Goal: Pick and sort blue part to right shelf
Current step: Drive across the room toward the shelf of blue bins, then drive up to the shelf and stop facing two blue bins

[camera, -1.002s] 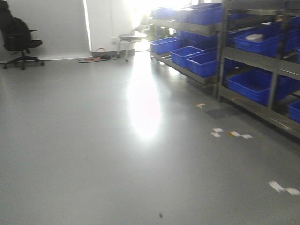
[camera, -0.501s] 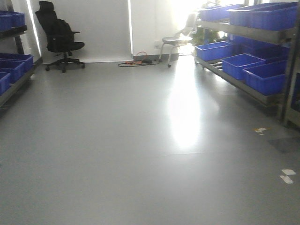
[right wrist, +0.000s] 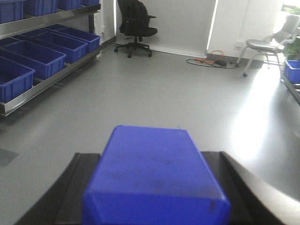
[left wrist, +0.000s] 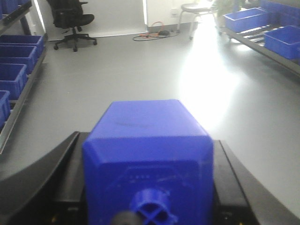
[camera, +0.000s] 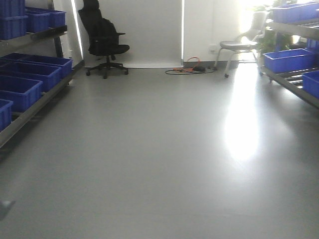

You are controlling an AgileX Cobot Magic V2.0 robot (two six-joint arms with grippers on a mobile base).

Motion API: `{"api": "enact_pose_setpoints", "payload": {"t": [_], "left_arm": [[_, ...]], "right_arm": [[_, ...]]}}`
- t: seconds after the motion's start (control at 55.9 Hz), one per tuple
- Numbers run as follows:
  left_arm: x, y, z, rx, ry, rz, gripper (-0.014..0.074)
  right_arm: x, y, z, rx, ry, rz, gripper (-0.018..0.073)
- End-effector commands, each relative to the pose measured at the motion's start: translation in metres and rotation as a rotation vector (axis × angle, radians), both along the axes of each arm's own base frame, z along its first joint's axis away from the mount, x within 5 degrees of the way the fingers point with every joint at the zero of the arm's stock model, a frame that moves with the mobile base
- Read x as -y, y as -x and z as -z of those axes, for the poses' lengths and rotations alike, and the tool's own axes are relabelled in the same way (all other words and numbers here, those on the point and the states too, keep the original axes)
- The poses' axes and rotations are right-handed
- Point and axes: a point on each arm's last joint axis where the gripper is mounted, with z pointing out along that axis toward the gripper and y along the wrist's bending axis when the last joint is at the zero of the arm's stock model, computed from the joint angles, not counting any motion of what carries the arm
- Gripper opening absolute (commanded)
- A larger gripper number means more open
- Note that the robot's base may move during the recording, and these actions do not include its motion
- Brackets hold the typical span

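Note:
My left gripper (left wrist: 147,137) is shut on a blue part (left wrist: 146,164), a matte-blue block whose short cap points at the camera; black fingers (left wrist: 70,159) press both its sides. My right gripper (right wrist: 151,153) is shut on a second blue part (right wrist: 152,185), held the same way between black fingers (right wrist: 220,164). The right shelf (camera: 294,82), a steel rack with blue bins (camera: 288,59), stands at the right edge of the front view and at the top right of the left wrist view (left wrist: 262,42). Neither gripper shows in the front view.
A left shelf (camera: 30,112) with blue bins (camera: 20,92) lines the left side. A black office chair (camera: 103,42), a grey chair (camera: 238,47) and an orange cable (camera: 189,69) stand by the far wall. Open grey floor (camera: 159,149) with window glare lies between the shelves.
The front view has swung left: the right shelf slid to the right edge, the left shelf came into view, and the black chair and grey chair moved rightward in frame.

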Motion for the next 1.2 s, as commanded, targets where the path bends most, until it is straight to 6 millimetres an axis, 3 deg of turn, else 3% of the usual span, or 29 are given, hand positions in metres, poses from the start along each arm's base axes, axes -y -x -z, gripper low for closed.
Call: {"api": "enact_pose_setpoints", "payload": {"t": [0.0,1.181], "left_arm": [[-0.0015,0.0069,-0.0153,0.13,0.038,0.016,0.0332],[-0.0015,0.0069,-0.0153,0.13,0.038,0.018,0.0332]], "right_arm": [[0.0006,0.0002,-0.0152,0.095,-0.025,0.007,0.0113],[0.0006,0.0002,-0.0152,0.095,-0.025,0.007,0.0113]]}}
